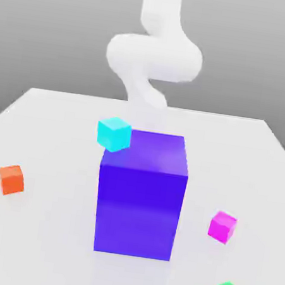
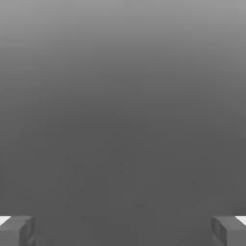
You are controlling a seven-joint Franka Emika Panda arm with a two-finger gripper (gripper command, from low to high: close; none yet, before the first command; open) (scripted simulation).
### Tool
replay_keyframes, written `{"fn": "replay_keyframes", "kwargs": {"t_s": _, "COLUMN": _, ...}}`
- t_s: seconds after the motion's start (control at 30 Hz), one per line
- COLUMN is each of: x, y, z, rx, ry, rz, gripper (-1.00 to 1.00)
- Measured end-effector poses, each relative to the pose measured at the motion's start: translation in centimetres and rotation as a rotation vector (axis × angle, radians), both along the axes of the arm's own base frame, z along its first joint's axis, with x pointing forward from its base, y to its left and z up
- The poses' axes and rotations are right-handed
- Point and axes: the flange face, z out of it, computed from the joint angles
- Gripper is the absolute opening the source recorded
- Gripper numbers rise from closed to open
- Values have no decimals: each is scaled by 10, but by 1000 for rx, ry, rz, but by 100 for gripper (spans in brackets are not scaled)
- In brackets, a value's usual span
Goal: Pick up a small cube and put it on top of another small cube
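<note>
Raised exterior view facing the arm [image 1: 156, 51]

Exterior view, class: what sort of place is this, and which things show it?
Probably a simulated robot test bench: a plain white table, a large purple block amid small coloured cubes such as the orange cube, and a featureless grey backdrop.

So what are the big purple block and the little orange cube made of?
It's a simulator render, so this is a guess. The big purple block looks like smooth, slightly glossy plastic: flat colour with a pale sheen on its top. The little orange cube looks like matte plastic or painted wood: even colour, no shine or grain.
</note>
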Motion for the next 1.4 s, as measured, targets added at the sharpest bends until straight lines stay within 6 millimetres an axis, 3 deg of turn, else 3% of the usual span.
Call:
{"fn": "replay_keyframes", "kwargs": {"t_s": 0.13, "x": 35, "y": 53, "z": -99, "rx": -42, "ry": 140, "rz": 175, "gripper": 0}}
{"fn": "replay_keyframes", "kwargs": {"t_s": 0.3, "x": 35, "y": 120, "z": -224, "rx": -116, "ry": 304, "rz": 389, "gripper": 0}}
{"fn": "replay_keyframes", "kwargs": {"t_s": 0.47, "x": -12, "y": 175, "z": -349, "rx": -223, "ry": 468, "rz": 614, "gripper": 0}}
{"fn": "replay_keyframes", "kwargs": {"t_s": 0.6, "x": -71, "y": 194, "z": -432, "rx": -325, "ry": 587, "rz": 783, "gripper": 0}}
{"fn": "replay_keyframes", "kwargs": {"t_s": 0.67, "x": -98, "y": 200, "z": -464, "rx": -372, "ry": 627, "rz": 860, "gripper": 0}}
{"fn": "replay_keyframes", "kwargs": {"t_s": 0.9, "x": -104, "y": 196, "z": -528, "rx": -379, "ry": 644, "rz": 868, "gripper": 0}}
{"fn": "replay_keyframes", "kwargs": {"t_s": 0.93, "x": -104, "y": 196, "z": -533, "rx": -379, "ry": 645, "rz": 868, "gripper": -100}}
{"fn": "replay_keyframes", "kwargs": {"t_s": 1.17, "x": -104, "y": 196, "z": -533, "rx": -380, "ry": 645, "rz": 868, "gripper": -100}}
{"fn": "replay_keyframes", "kwargs": {"t_s": 1.4, "x": -104, "y": 197, "z": -478, "rx": -382, "ry": 644, "rz": 870, "gripper": -100}}
